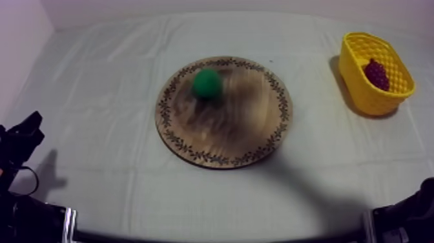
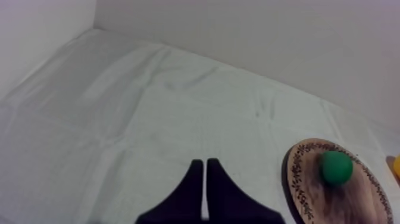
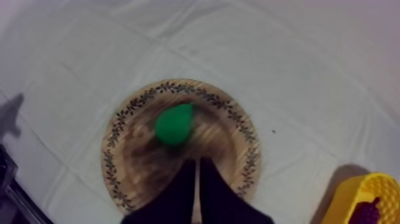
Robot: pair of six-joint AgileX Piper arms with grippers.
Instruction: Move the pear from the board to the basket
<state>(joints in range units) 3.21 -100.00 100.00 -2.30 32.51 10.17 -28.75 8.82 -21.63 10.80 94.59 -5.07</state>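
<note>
Pear (image 1: 207, 83) lies on the board (image 1: 258, 139), toward its far-left rim, untouched. My right gripper (image 3: 198, 162), fingers pressed together, aims at it, sensibly I think, being nearer the basket (image 1: 361, 97); left gripper (image 2: 205, 162), likewise closed, idles off the board.

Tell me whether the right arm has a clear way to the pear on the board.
Probably yes: the pear lies uncovered on the wooden board, straight ahead of the right gripper, with nothing between them. It is shut, so it must open first.
</note>
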